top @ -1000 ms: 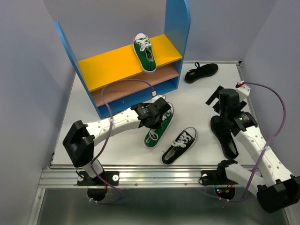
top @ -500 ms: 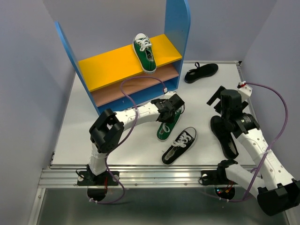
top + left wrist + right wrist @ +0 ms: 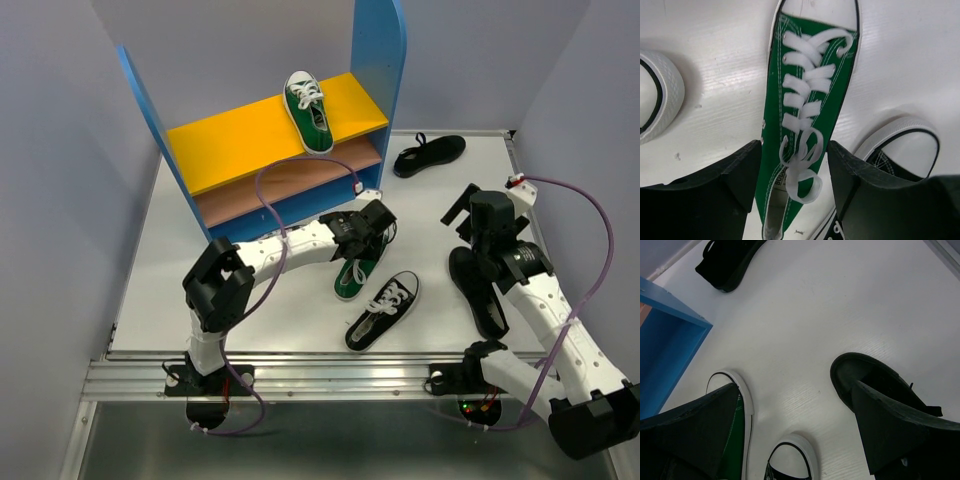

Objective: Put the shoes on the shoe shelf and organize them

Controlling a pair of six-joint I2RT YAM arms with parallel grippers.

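White desk (image 3: pixel 150 300) with pale grey walls around it carries everything. At its far left stands the shoe shelf (image 3: pixel 250 140), with one green sneaker (image 3: pixel 309 112) lying on the yellow upper board toward the right end. My left gripper (image 3: pixel 795 147) is spread wide over the second green sneaker (image 3: pixel 810 100) on the desk, one finger on each side of its laces near the heel opening; I cannot tell whether they touch it. Just beside it lies a black white-laced sneaker (image 3: pixel 385 308). My right gripper (image 3: pixel 795 387) hangs open and empty above the desk, an all-black shoe (image 3: pixel 865 375) partly hidden behind one finger. Another all-black shoe (image 3: pixel 430 153) lies near the shelf's right panel.
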